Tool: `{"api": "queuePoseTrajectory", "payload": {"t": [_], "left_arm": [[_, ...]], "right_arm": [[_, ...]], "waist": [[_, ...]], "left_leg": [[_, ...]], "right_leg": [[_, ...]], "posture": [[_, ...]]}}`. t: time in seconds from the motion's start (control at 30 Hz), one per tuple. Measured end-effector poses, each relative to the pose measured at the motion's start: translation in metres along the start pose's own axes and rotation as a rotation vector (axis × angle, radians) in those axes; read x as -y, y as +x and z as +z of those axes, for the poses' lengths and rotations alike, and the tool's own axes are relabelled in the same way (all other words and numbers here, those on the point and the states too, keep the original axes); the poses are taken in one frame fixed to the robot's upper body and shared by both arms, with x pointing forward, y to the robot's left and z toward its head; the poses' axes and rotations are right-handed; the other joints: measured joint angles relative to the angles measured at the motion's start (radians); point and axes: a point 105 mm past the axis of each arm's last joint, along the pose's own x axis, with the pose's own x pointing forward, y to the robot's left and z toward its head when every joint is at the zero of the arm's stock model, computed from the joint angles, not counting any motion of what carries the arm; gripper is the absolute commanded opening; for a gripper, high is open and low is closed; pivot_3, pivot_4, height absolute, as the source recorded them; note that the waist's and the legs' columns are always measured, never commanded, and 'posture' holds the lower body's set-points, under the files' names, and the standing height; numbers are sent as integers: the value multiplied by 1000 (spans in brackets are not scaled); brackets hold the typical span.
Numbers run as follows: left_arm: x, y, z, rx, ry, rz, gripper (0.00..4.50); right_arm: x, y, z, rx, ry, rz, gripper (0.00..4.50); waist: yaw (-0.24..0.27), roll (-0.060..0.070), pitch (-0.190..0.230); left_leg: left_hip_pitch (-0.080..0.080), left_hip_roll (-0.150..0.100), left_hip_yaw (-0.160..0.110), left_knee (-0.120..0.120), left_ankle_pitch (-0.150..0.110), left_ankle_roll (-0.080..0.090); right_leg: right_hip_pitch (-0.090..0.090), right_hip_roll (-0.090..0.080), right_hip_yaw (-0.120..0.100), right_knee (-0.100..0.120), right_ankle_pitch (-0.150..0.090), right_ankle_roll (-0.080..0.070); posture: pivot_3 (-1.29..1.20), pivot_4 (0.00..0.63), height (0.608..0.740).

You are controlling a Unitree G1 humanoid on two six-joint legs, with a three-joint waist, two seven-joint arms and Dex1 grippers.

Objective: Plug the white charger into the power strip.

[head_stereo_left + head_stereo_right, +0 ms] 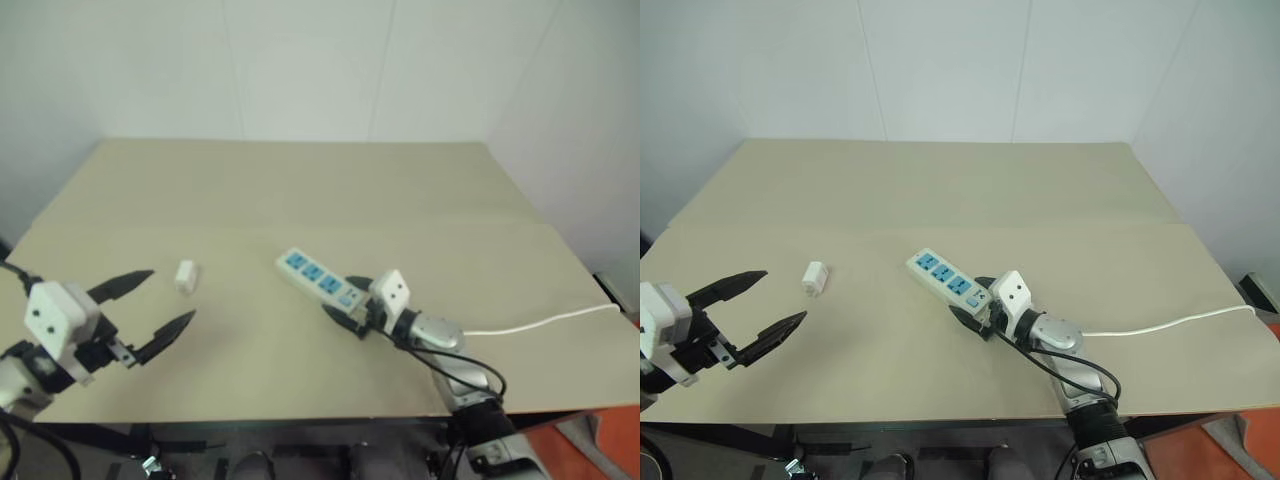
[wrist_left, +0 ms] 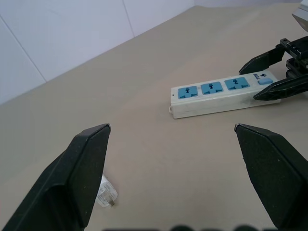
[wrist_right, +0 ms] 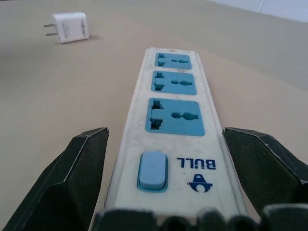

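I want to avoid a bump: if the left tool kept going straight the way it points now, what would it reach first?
Probably the white charger, lying low between the open left tool and the power strip. Depth is unclear, so the tool might pass over it; then the strip comes next, with the right tool straddling its switch end.

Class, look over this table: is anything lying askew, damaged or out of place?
Nothing looks damaged. The white charger lies on its side, prongs level with the table, apart from the power strip, which sits slantwise with all three sockets empty. The open right gripper straddles its switch end.
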Motion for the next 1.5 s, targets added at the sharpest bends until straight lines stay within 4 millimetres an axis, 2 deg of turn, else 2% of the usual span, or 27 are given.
{"api": "queuePoseTrajectory", "payload": {"t": [0.7, 1.17, 1.33, 1.5], "left_arm": [[2, 1, -1, 1, -8, -6, 4500], [4, 3, -2, 4, -16, -13, 4500], [6, 4, -3, 5, -20, -19, 4500], [6, 5, -3, 5, -22, -20, 4500]], "right_arm": [[0, 5, -9, -35, 5, 23, 4455], [-6, -15, -13, -88, 58, 14, 4455], [-9, -12, 3, -62, 78, 30, 4455], [-12, -6, -5, -76, 93, 37, 4455]], "waist": [[-1, -7, -6], [8, -7, -6], [3, -7, -6], [2, -7, -6]], "left_leg": [[3, 0, 0, 0, 0, 0], [1, 0, 0, 0, 0, 0], [1, 0, 0, 0, 0, 0], [1, 0, 0, 0, 0, 0]], "right_leg": [[3, 0, 0, 0, 0, 0], [1, 0, 0, 0, 0, 0], [0, 0, 0, 0, 0, 0], [0, 0, 0, 0, 0, 0]], "posture": [[0, 150, 740], [0, 150, 740], [0, 150, 740], [0, 150, 740]]}}
